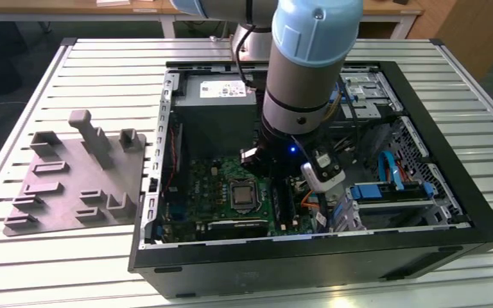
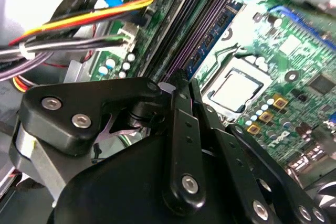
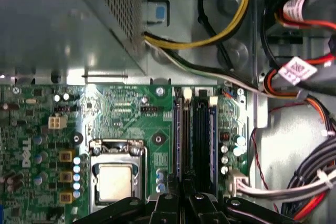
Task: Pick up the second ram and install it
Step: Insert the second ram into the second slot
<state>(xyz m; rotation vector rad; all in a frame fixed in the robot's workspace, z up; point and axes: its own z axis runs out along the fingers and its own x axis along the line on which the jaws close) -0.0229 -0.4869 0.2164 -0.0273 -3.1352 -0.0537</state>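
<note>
— What carries it all?
— A white slatted table (image 1: 92,256); the open computer case (image 1: 452,192) sits mid-table, a grey fixture plate (image 1: 75,186) by its edge.
— The gripper (image 3: 184,195)?
— Pressed together over the motherboard slots (image 3: 195,140), pinching the second ram (image 2: 181,80), which stands there edge-on.

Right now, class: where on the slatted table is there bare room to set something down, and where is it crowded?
Free: the table slats behind the grey fixture plate and in front of it. Crowded: inside the computer case, where the arm reaches down among cables over the motherboard.
</note>
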